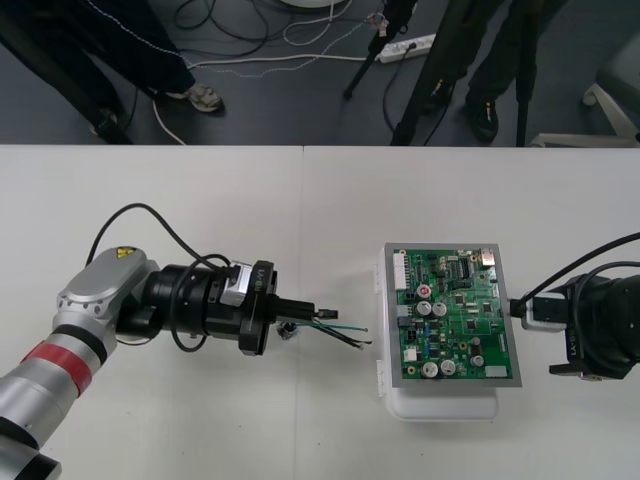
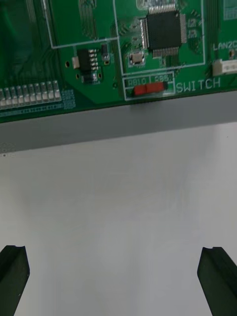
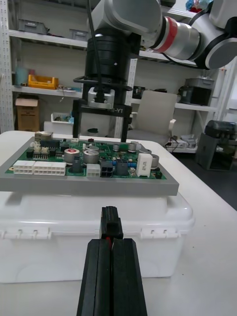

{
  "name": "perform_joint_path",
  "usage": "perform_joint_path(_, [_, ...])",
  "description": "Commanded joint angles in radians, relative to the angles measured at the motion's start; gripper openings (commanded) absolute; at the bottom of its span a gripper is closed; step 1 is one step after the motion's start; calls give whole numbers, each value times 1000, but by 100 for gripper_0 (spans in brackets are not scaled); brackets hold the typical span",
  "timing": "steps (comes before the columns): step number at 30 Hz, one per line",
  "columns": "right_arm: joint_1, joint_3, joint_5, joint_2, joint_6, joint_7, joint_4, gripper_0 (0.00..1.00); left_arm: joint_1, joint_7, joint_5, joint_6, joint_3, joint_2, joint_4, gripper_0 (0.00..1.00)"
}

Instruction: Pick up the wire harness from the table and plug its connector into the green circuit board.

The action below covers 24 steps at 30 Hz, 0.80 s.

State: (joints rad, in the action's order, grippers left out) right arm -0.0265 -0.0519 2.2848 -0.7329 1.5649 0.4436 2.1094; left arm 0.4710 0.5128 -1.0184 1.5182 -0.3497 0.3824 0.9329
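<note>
At left-centre of the front view, the left claw [image 1: 308, 311] lay level over the desk [image 1: 200, 200], its fingers [image 3: 111, 276] pressed fully together on the harness. The black plug [image 3: 111, 224] stood clamped at their very tips, facing the board. The round metal socket [image 1: 288, 330] hung just below the claw. The loose wires [image 1: 345, 332] trailed right and down across the desk, their ends close to the board's base without touching it. The chief risk was judged to be height. In the left wrist view the plug stood level with the wall of the white base [image 1: 445, 405], below the green circuit board [image 1: 450, 310], so a straight advance would likely strike the base. A tip-only grip could also let the plug pivot under insertion force, and the trailing wires could catch on the base's near edge. Right of centre, the board carried white headers [image 3: 44, 168] and tall capacitors [image 3: 91, 157], which crowded any approach from above. Bare desk separated the left claw from the board, and nothing but the harness's own wires lay in that gap. At the right edge, the right claw [image 2: 114, 254] waited beside the board's right side, fingers spread wide and gripping nothing.
</note>
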Motion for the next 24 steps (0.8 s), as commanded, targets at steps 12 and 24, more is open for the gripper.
perform_joint_path(12, [102, 109, 58, -34, 6, 98, -3, 100, 40, -2, 12, -127, -55, -57, 58, 0])
perform_joint_path(24, [139, 173, 94, -34, 6, 124, -3, 100, 40, -39, 12, -155, -91, -57, 93, 0])
